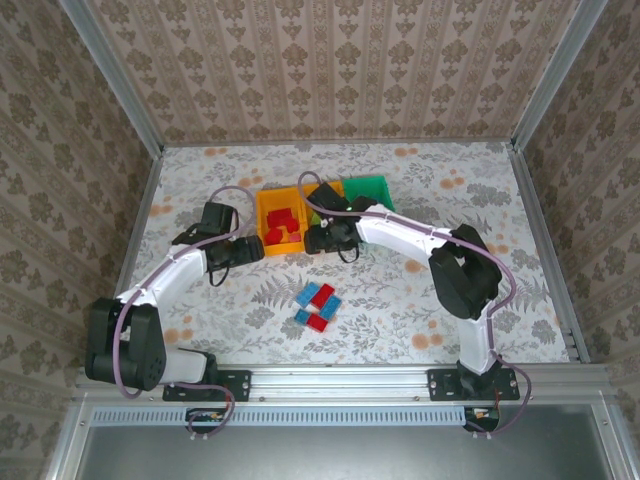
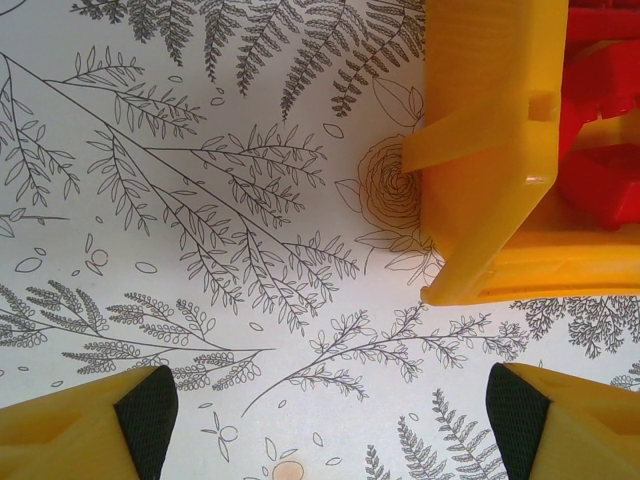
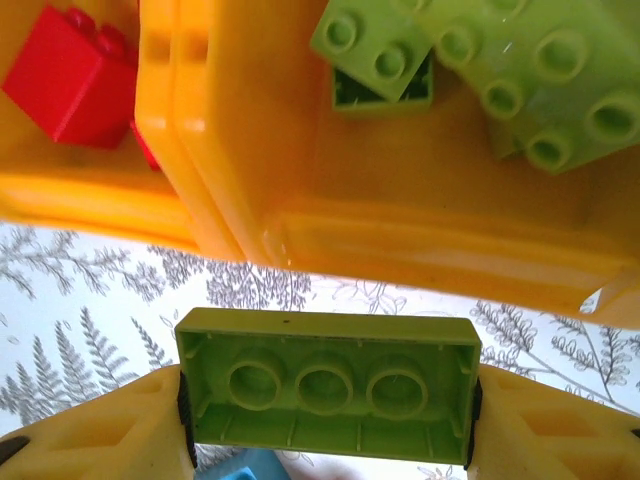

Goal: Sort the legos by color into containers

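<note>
— As the table (image 1: 430,300) is the biggest thing here, start there. What lies on it?

— A fern-printed cloth covers it. Toward its far side three containers stand joined in a row: the left orange bin (image 1: 262,215), the middle orange bin (image 3: 420,240), and the green bin (image 1: 372,183) at the right end.

— And your pincers?

— My left pincer (image 2: 330,410) hangs released over bare cloth, jaws wide with nothing between them, just beside a corner of the left orange bin. My right pincer (image 3: 328,400) is at the near wall of the middle orange bin, clenched on a lime green brick (image 3: 328,385).

— How does that brick sit?

— Lengthwise between my two pads, with its hollow underside turned to my wrist camera. It is above the cloth and just short of the bin's wall, not inside.

— Where are the other legos?

— Red bricks (image 1: 283,228) lie in the left orange bin, and lime green bricks (image 3: 540,80) lie in the middle orange one. A small pile of red and light blue bricks (image 1: 318,305) sits on open cloth nearer my bases, apart from the bins.
</note>
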Available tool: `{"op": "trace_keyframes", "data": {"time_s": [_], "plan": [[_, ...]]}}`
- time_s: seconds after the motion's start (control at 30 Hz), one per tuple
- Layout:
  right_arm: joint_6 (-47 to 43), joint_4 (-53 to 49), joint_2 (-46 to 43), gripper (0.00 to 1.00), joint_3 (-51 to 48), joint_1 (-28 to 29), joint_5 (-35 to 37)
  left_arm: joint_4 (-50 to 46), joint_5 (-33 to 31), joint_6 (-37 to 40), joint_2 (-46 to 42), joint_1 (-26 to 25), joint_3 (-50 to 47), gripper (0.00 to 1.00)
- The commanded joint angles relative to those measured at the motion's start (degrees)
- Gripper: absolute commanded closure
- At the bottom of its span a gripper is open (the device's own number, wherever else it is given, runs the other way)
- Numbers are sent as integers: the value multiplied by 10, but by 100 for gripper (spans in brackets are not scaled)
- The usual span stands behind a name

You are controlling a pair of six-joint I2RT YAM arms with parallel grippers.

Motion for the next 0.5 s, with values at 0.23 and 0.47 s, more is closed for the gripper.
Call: {"op": "trace_keyframes", "data": {"time_s": [0.23,0.47], "plan": [[54,61,7,46,16,-44,-36,8,16,-9,-7,2,-11,16],[69,60,27,46,51,-55,-29,12,17,-13,-16,-4,-27,15]]}}
